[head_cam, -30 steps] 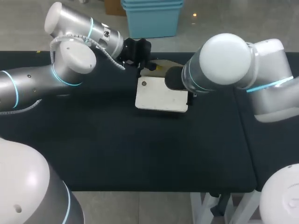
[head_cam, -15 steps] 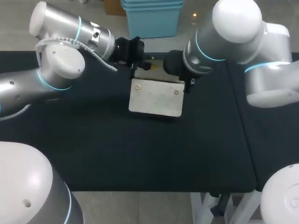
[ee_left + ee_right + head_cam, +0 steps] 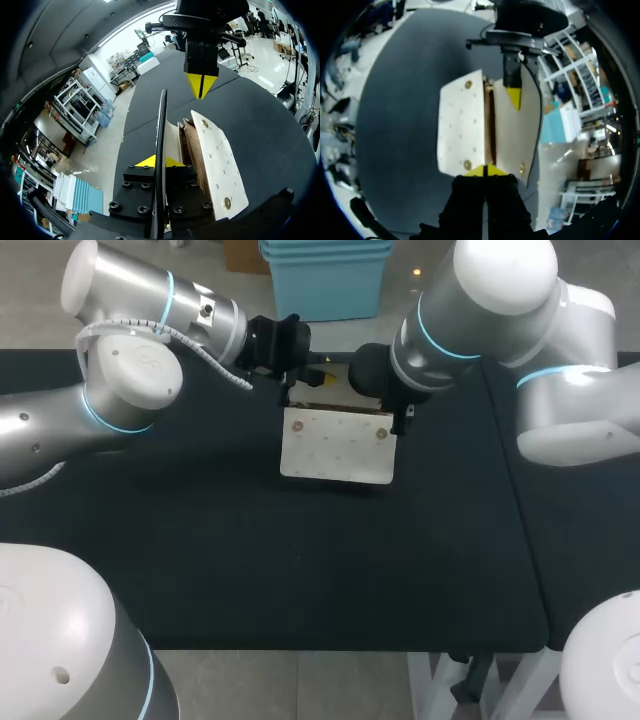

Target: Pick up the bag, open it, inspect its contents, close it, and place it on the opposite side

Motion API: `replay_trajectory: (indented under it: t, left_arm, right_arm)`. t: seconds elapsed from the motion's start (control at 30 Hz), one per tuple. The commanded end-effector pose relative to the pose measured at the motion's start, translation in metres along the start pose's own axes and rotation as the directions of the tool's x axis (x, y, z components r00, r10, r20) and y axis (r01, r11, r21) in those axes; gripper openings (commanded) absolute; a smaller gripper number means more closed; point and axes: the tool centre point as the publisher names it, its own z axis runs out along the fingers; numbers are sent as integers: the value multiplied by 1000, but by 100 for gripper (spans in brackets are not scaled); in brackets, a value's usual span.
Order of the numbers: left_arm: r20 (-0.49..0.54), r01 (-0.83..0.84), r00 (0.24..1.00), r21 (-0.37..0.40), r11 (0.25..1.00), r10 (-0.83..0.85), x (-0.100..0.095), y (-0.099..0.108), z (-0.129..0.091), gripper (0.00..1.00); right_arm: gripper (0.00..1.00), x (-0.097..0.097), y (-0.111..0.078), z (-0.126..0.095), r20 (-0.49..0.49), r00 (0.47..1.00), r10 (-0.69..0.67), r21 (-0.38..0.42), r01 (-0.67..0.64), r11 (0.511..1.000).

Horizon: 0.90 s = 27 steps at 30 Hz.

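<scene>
1. In the head view, a flat cream rectangular bag (image 3: 337, 445) with small brass studs is over the far middle of the black table (image 3: 250, 560). I cannot tell whether it rests there or hangs clear. The left arm (image 3: 120, 390) comes in to its far left corner, and the right arm (image 3: 480, 330) to its far right corner. A yellow tip of the left jaws shows against the bag, but the right wrist covers its own fingers, so the right jaws can't be read from here.
2. In the left wrist view, the left jaws are clamped on the bag: a thin black-edged panel (image 3: 161, 125) runs straight out from between their yellow tips (image 3: 142, 161). The studded cream front (image 3: 215, 160) lies just beside them, with brown inner layers showing in the gap. Ahead, the right jaws point down with their tips pressed together. Whether they nip any part of the bag is hard to make out.
3. In the right wrist view, the right jaws' tips meet at the near end of the bag's brown seam (image 3: 490, 125), and the gripper body hides the contact. Beyond, one yellow tip of the left jaws lies against the black-edged panel.
</scene>
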Motion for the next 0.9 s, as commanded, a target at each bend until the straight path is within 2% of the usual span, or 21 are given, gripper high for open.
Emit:
replay_trajectory:
  t: [0.03, 0.3, 0.53, 0.9]
  left_arm:
    - [-6, 17, 1000, -10, 1000, -17, 2, -4, -3, 0]
    - [-32, 62, 998, 17, 998, -61, 3, -7, 3, 0]
    - [-54, 69, 996, 39, 997, -67, 1, -13, 3, 0]
    - [-44, 126, 991, 40, 991, -124, -2, -6, 4, 0]
  right_arm:
    - [0, -8, 9, 9, -39, 999, 3, 11, -3, 1000]
    - [0, -12, 12, 27, -50, 999, -18, -19, 18, 1000]
    - [0, -14, 8, 41, -53, 998, -21, 3, 21, 1000]
    - [0, 0, 4, 55, -62, 998, -20, 5, 21, 1000]
